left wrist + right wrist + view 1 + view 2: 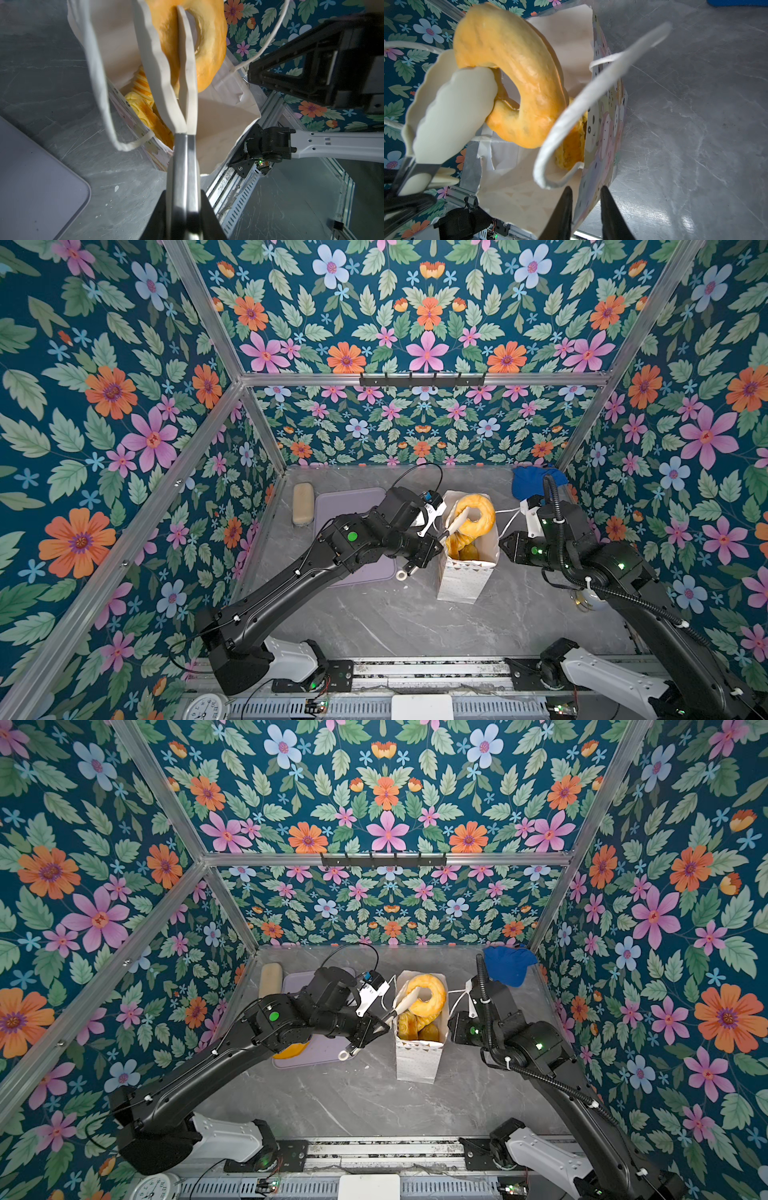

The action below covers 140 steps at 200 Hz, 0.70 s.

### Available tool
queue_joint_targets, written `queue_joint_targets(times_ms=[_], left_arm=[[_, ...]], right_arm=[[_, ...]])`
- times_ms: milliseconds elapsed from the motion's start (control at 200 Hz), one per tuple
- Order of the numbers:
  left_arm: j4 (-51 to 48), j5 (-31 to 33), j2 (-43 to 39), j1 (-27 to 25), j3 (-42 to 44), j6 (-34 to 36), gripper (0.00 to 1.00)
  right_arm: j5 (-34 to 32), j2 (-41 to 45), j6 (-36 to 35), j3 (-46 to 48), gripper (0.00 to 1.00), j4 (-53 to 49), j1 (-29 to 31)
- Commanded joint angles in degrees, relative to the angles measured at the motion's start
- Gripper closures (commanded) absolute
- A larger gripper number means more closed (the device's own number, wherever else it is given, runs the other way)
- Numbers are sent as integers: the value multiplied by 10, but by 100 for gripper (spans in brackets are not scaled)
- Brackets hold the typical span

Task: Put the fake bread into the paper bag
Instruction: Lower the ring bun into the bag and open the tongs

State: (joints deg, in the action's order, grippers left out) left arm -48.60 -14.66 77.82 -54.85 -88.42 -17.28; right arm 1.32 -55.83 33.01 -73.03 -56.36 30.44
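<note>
Doughnut (476, 514) pinched by tongs (457, 523) in left gripper (384, 1026) jaws; right gripper (586, 197) jaws clamp paper bag (465, 580) wall.

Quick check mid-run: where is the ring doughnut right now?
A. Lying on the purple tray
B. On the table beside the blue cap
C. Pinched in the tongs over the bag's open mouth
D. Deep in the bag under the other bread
C: white tongs clamp the ring doughnut above the paper bag, over other bread inside.

This was a robot test booth: floral-printed walls (104, 414) on aluminium framing (415, 379) enclosed a grey marble-look tabletop (395, 614), arm bases bolted at its front edge.
</note>
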Motion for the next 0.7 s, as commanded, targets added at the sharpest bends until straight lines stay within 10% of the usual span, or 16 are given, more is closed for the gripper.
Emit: queue_joint_targets(times_ms=[0, 390, 695], left_arm=[[5, 14, 1, 0, -10, 11, 99], [-33, 22, 11, 0, -37, 17, 65], [-40, 23, 17, 0, -50, 23, 61]], right_arm=[[-4, 1, 7, -1, 75, -6, 0], [-3, -1, 6, -3, 74, -3, 0], [-4, -2, 4, -4, 75, -2, 0]])
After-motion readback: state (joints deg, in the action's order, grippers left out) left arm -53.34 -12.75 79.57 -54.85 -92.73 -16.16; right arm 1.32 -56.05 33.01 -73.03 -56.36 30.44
